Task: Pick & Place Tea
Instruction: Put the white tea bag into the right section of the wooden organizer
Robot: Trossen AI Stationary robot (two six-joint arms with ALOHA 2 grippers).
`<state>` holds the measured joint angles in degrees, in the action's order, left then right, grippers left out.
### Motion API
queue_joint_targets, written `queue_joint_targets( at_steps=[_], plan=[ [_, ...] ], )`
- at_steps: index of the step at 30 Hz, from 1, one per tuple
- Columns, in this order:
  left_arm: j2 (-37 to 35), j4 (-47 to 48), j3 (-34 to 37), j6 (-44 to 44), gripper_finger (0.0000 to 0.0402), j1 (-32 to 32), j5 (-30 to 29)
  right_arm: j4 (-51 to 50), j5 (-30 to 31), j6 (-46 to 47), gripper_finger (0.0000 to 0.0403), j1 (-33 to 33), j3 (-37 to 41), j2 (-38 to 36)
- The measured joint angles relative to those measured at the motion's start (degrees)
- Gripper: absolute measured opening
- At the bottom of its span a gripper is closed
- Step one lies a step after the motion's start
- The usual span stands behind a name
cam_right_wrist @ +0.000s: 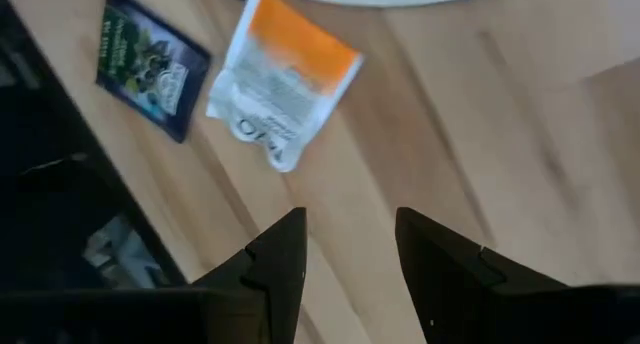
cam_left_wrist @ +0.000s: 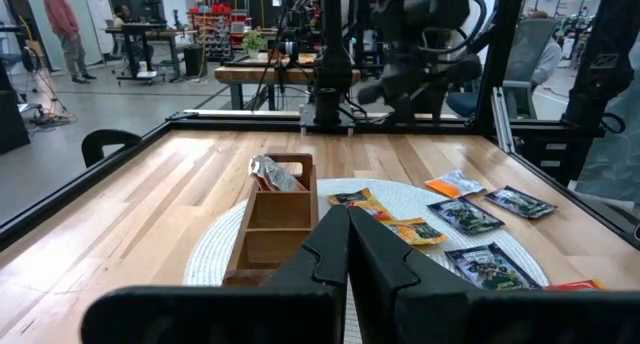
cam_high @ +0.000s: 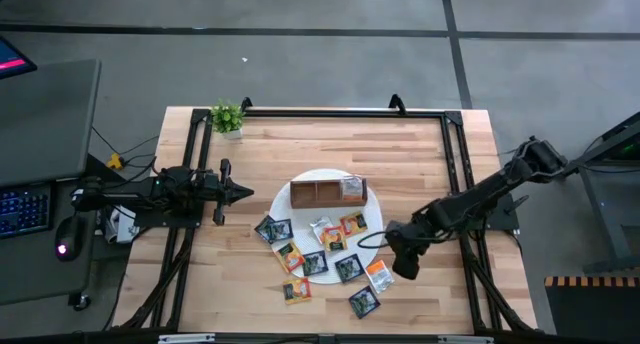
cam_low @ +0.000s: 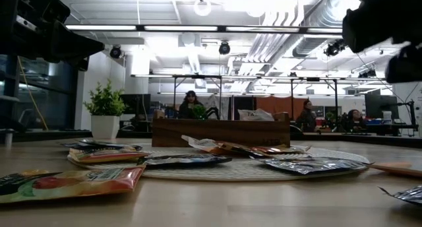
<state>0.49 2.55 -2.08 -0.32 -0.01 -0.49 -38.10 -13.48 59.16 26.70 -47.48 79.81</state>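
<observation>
- White-and-orange flat tea sachet lies off the round white mat's edge; I hover the right gripper, fingers apart, to grab it.
- Left gripper waits closed, empty, near the brown wooden box.

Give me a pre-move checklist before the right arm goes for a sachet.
1. Right claw open and empty: ok.
2. White-and-orange square tea sachet lying flat on bare wood ahead of it: ok.
3. Claw directly over that sachet: not ok, offset.
4. Dark green flat sachet clear of the target: ok, beside it, apart.
5. Brown three-compartment wooden box has a free compartment: ok.
6. Left claw shut, parked left of the box: ok.
</observation>
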Motion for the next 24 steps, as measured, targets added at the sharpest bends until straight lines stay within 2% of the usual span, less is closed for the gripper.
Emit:
queue_joint_targets(
  at_steps=[11, 24],
  plan=[
    [0.00, 0.00, 0.00, 0.00, 0.0001, 0.00, -0.02, 6.10, -2.74, 13.39, 0.0152, 1.44, 1.62, 0.17],
    [0.02, 0.00, 0.01, 0.00, 0.0001, -0.01, -0.02, 7.12, -6.68, 23.19, 0.0152, 2.30, 1.59, 6.71]
  ],
)
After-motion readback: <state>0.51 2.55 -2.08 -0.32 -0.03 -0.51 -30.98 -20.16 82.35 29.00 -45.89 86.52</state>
